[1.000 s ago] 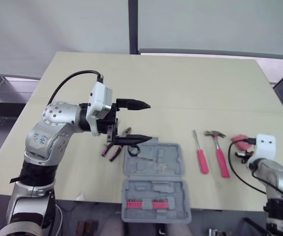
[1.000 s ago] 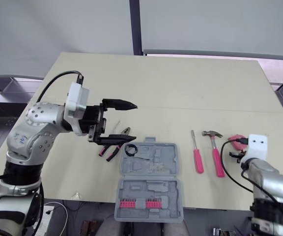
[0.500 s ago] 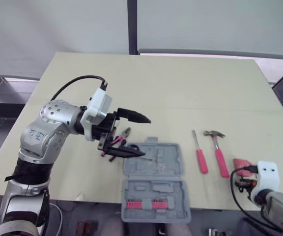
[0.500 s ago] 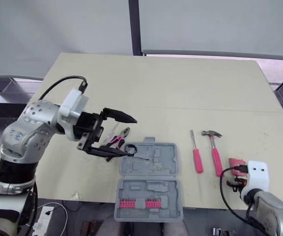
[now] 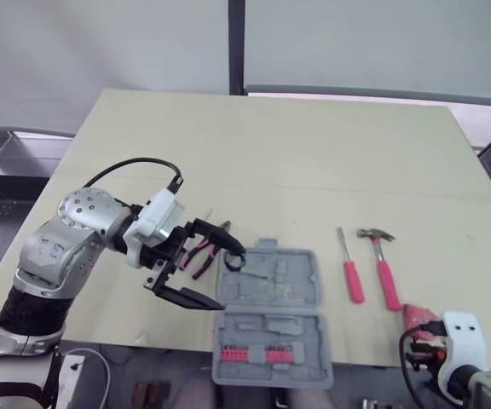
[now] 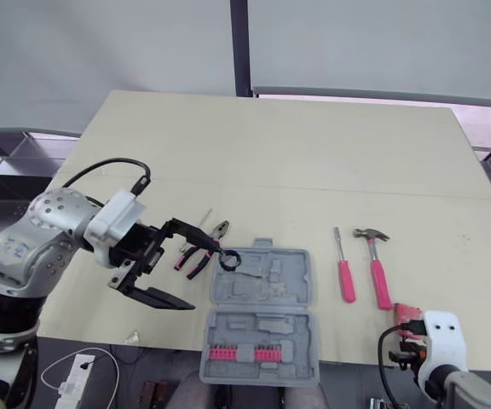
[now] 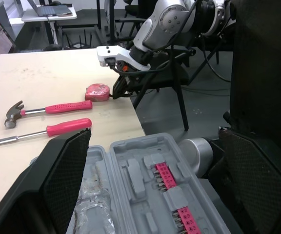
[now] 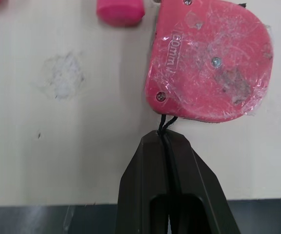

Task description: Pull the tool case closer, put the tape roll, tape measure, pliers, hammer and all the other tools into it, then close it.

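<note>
While the left gripper (image 5: 214,274) hangs with fingers spread wide at the open tool case's (image 5: 267,328) left edge, just beside the pliers (image 5: 199,256), the right gripper (image 8: 167,138) has its fingers clenched on the tape measure's (image 8: 209,58) black cord. The tape measure is at the desk's (image 5: 314,145) near edge. The case lies to its left, past the hammer (image 5: 384,266).

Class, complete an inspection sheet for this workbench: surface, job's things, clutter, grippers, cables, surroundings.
surface: beige table, tools near its front edge.
job's things: tool case open; tape roll on its far-left corner; pliers beside it; screwdriver, hammer, tape measure outside.
clutter: crumpled clear plastic in the case.
grippers: left gripper open beside the case; right gripper shut on the tape measure's cord.
cables: black cable at left wrist, another at right.
surroundings: grey wall panels; power strip on floor.
</note>
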### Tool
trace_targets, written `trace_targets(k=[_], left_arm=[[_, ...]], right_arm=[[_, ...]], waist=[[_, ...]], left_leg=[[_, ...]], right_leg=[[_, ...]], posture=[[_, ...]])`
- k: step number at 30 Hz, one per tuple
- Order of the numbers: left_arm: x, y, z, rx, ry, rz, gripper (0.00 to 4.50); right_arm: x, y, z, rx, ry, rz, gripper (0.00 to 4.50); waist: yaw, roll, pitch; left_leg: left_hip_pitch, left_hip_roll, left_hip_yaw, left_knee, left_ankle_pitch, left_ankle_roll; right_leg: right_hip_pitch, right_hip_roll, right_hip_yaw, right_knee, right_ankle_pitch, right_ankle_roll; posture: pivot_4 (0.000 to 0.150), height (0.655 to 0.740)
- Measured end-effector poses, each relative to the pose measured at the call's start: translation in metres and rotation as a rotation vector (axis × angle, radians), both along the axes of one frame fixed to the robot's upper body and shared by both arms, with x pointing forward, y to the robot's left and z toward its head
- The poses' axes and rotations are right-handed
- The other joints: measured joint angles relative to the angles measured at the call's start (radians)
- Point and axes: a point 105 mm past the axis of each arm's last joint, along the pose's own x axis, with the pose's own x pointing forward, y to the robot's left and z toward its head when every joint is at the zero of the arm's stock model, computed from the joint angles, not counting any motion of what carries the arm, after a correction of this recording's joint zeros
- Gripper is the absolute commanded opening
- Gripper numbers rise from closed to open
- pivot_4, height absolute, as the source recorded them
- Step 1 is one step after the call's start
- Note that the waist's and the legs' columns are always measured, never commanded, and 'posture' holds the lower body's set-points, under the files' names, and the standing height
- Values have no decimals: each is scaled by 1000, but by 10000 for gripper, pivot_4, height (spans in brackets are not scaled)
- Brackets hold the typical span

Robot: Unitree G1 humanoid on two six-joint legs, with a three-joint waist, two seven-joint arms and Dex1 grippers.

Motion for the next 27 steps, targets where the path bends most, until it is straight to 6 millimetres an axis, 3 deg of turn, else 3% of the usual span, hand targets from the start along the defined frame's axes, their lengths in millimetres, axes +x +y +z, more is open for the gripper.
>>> trace_targets(k=[13, 16, 19, 21, 23, 27], left_arm=[[3, -3, -5, -5, -32, 26, 45000], [4, -4, -5, -10, -34, 34, 45000], [5, -4, -5, -11, -36, 39, 45000], [5, -5, -5, -12, -39, 45, 45000], [4, -6, -4, -13, -45, 47, 45000], [2, -8, -3, -15, -54, 41, 45000]], right_arm=[[-17, 9, -1, 92, 59, 11, 312], [-15, 14, 5, 126, 52, 24, 9178], [-14, 22, 19, 167, 42, 78, 23707], [-19, 20, 41, 173, 57, 184, 33633], [-18, 4, 70, 115, 40, 251, 42754], [-17, -2, 101, 124, -8, 491, 43937]], waist=[[5, 0, 0], [5, 0, 0], [6, 0, 0], [6, 1, 0], [7, 0, 0], [9, -4, 1]], left_leg=[[0, 0, 0, 0, 0, 0], [0, 0, 0, 0, 0, 0], [0, 0, -1, 0, 0, 0], [0, -1, 0, 0, -1, 1], [0, -1, -1, 0, -1, 2], [0, -1, -1, -1, -1, 2]], right_leg=[[0, 0, 0, -5, 0, 0], [0, 0, 0, -5, 0, 0], [0, 0, 0, -5, 0, 0], [1, -1, 0, -6, 0, 1], [2, 0, 0, -8, 1, 2], [3, 2, 0, -10, 1, 2]], posture=[[1500, 7400], [1500, 7400], [1500, 7400], [1500, 7400], [1500, 7400], [1500, 7400]])
